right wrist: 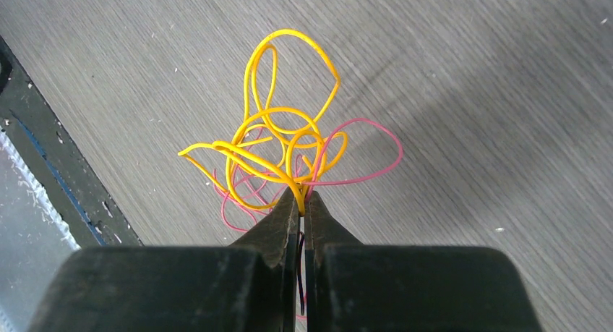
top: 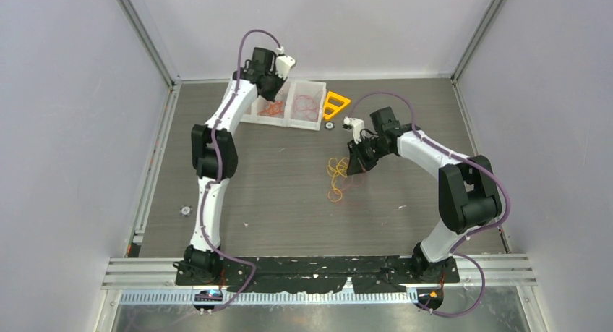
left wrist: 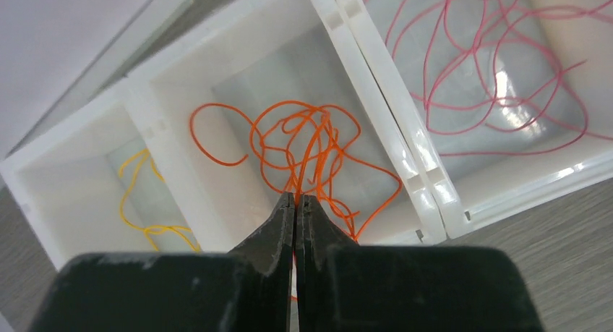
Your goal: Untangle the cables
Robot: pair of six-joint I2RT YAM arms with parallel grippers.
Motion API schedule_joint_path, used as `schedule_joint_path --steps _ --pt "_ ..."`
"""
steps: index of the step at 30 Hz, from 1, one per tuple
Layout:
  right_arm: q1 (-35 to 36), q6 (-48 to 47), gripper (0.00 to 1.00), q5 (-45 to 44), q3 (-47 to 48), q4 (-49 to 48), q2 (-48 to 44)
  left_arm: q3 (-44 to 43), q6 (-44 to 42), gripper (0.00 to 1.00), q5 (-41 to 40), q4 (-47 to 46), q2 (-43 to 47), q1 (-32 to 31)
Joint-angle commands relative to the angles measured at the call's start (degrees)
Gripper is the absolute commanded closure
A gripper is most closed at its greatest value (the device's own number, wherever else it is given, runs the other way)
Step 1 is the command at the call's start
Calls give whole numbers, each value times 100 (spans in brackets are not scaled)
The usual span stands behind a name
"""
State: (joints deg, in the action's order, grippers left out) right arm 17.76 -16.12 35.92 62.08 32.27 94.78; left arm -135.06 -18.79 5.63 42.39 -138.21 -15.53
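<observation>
The cables are thin curly strands. A yellow and pink clump (right wrist: 271, 129) hangs over the table (top: 336, 174), and my right gripper (right wrist: 301, 194) is shut on its yellow strand, with a pink loop (right wrist: 383, 133) trailing beside it. My left gripper (left wrist: 296, 198) hovers over the white tray's (left wrist: 383, 122) middle compartment, shut on an orange strand of the orange bundle (left wrist: 289, 126) lying there. In the left compartment rests a yellow strand (left wrist: 137, 194); pink-red strands (left wrist: 470, 64) fill the right one. From above, the left gripper (top: 273, 93) is at the tray and the right gripper (top: 354, 167) is mid-table.
The white three-compartment tray (top: 285, 121) stands at the back centre. An orange-yellow plastic triangle (top: 335, 104) lies just right of it, with a small round part (top: 329, 126) below. Another small round part (top: 185, 210) lies near the left edge. Walls enclose three sides.
</observation>
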Motion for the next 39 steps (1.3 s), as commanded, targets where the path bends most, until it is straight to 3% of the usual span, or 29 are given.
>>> schedule_joint_path --steps 1,2,3,4,9,12,15,18,20,22,25,29,34,37,39 --pt "-26 26 95 93 348 -10 70 459 -400 85 -492 -93 293 99" --pt "-27 35 95 102 361 -4 68 467 -263 78 -380 -165 375 161" --pt "-27 37 95 105 380 -7 69 454 -62 60 -154 -264 478 250" --pt "-27 56 95 125 390 -12 64 416 112 51 190 -425 629 388" --pt "21 126 94 254 584 -15 124 -139 372 27 1275 -939 1473 551" --pt "82 192 95 320 751 -23 176 39 525 16 1854 -1043 2219 550" --pt "178 259 94 488 840 -37 137 1092 305 14 2803 -808 3285 551" --pt "294 396 94 720 860 -148 -10 3315 325 14 4073 -686 4457 539" --pt "414 380 94 802 831 -157 -106 4905 627 13 4727 -1196 5249 428" --pt "558 241 93 912 768 -119 -171 6306 922 13 4874 -1908 5908 141" --pt "843 -5 92 1018 707 66 -207 7687 1576 13 4826 -3007 6466 -292" --pt "1146 -221 92 1119 726 304 -258 8352 2182 8 4589 -3697 6513 -857" --pt "1353 -312 91 1376 739 393 -363 8522 2567 7 4370 -4024 5973 -1235" --pt "1399 -328 91 1425 732 429 -400 8530 3101 16 4591 -4412 5544 -1242" --pt "1405 -338 91 1437 702 447 -426 8599 3427 30 4707 -4821 5439 -1241"
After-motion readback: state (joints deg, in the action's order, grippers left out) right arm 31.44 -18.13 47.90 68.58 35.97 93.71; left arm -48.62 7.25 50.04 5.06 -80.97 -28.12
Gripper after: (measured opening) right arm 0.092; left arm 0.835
